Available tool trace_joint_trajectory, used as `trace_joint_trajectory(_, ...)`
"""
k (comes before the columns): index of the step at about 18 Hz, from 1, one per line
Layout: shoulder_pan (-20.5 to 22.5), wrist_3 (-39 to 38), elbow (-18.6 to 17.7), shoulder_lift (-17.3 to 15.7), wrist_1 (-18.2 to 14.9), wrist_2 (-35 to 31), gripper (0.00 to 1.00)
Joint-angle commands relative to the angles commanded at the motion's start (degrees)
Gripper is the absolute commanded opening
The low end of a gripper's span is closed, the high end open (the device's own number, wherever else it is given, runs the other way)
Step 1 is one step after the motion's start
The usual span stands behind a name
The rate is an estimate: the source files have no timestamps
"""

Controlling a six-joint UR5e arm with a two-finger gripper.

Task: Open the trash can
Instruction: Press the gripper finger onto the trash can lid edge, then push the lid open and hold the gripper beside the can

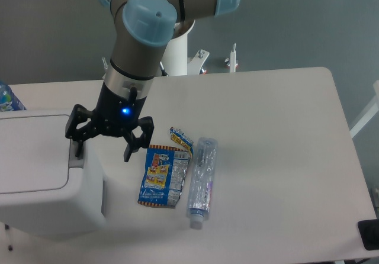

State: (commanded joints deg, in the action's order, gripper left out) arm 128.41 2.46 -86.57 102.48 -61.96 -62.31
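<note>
The trash can (35, 175) is a large white boxy bin at the left of the table, its flat lid (29, 151) down. A grey latch strip (75, 153) sits at the lid's right edge. My gripper (102, 153) hangs open and empty over the bin's right edge, pointing down. Its left finger (75, 135) is right at the latch strip; I cannot tell if it touches. Its right finger (131, 147) is past the bin, over the table.
A flattened blue snack packet (163, 175) and a clear plastic bottle (201, 181) lie on the white table (278, 134) just right of the gripper. Part of a blue bottle (7, 98) shows at the far left. A black object (370, 234) sits at the table's bottom right corner.
</note>
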Motion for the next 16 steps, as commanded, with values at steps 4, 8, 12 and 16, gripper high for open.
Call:
trace_joint_trajectory(4, 0.00, 0.00, -0.09, 0.26, 0.53, 0.00, 1.00)
trace_joint_trajectory(8, 0.00, 0.00, -0.09, 0.35, 0.53, -0.09, 1.00)
trace_joint_trajectory(12, 0.00, 0.00, -0.09, 0.44, 0.62, -0.09, 1.00)
trace_joint_trajectory(16, 0.00, 0.00, 0.52, 0.35, 0.79, -0.09, 1.00)
